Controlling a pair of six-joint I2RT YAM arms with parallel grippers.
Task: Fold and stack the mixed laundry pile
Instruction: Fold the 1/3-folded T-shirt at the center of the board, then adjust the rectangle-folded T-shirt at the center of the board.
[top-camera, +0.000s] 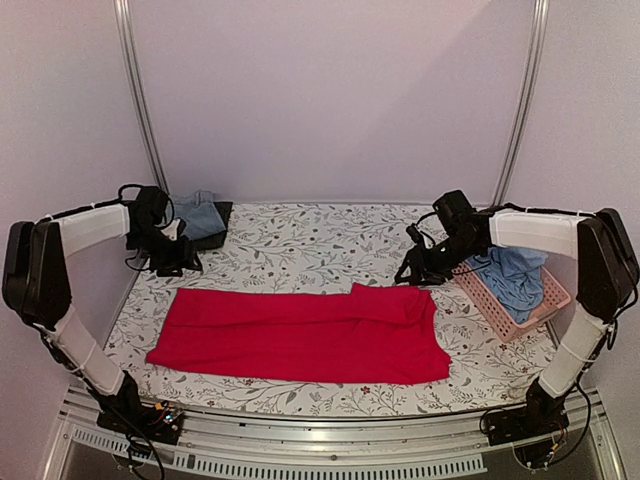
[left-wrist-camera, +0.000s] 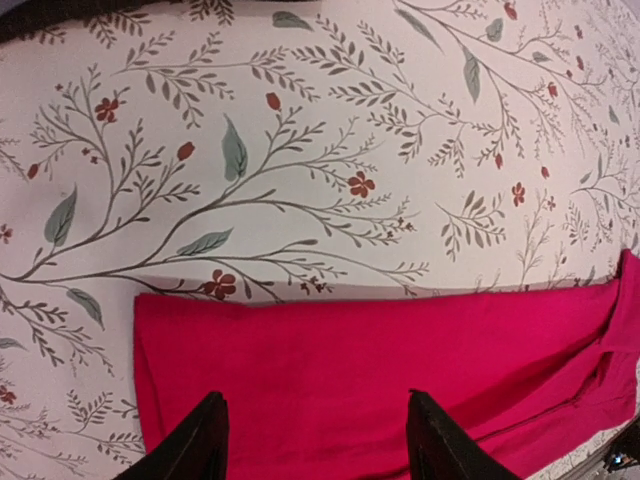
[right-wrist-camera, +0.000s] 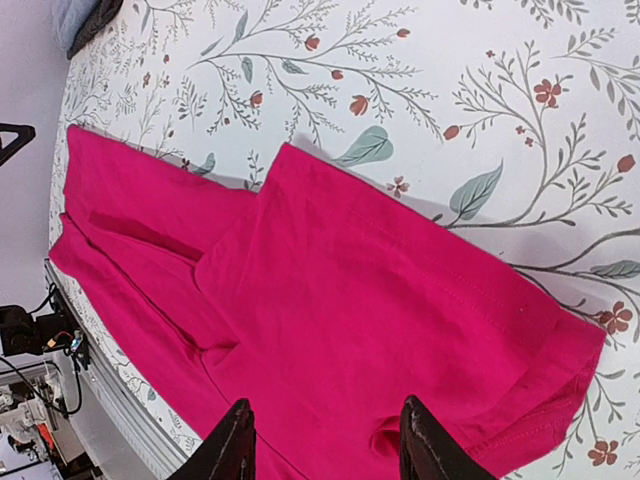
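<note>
Left hand (left-wrist-camera: 318, 440) was spread with nothing between its fingers, tips hovering just above the far left edge of the red garment (top-camera: 300, 335); they did not touch the cloth. Right hand (right-wrist-camera: 325, 445) was likewise spread and empty, poised over the garment's far right corner, where a flap lay doubled over the main panel. Garment lay flattened as a long strip across the near middle of the table (top-camera: 300, 240), with a few ridges toward its right end. Judged light, limp and not fragile: it would sag and drape from any hold, so best pinched at the hemmed corners, one per hand, shallow enough to miss the patterned table cover beneath. Light blue shirt (top-camera: 515, 280) sat crumpled in the pink basket (top-camera: 497, 318) at the right side, not yet folded. Both arms reached out from the near edge, elbows set wide to the outside, forearms angled inward, wrists tipped down at the cloth.
</note>
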